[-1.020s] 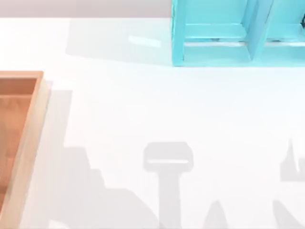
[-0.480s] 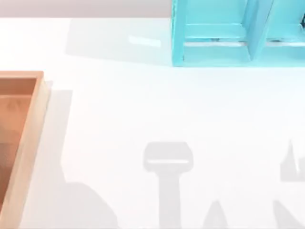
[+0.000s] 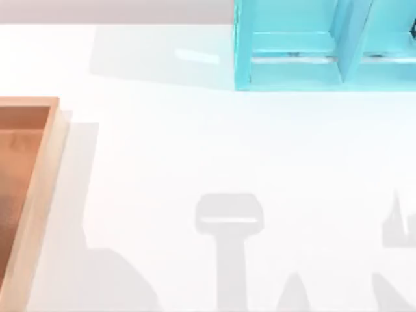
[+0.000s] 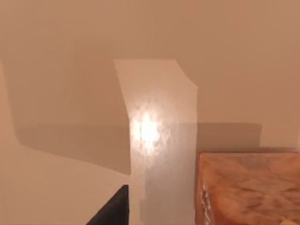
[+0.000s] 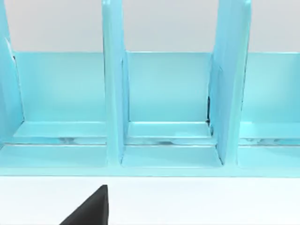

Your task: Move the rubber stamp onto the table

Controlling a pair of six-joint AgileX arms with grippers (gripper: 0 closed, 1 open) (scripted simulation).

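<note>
In the left wrist view an orange-brown, wood-grained block (image 4: 248,187) sits at the picture's edge on a tan tray floor (image 4: 70,93); it looks like the rubber stamp's body, and no red top shows. One black fingertip (image 4: 114,210) of my left gripper pokes in beside it, apart from the block. The white table (image 3: 195,149) fills the top view, with arm shadows along its front. In the right wrist view, one black fingertip (image 5: 91,208) of my right gripper hangs over the table.
A wooden tray (image 3: 40,188) lies at the table's left edge. A turquoise shelf unit (image 3: 292,71) stands at the back right, and its open compartments (image 5: 164,93) face the right wrist camera.
The arm shadow at the front left of the table has slid left and lower, and the tray's floor has darkened. The other shadows have not moved.
</note>
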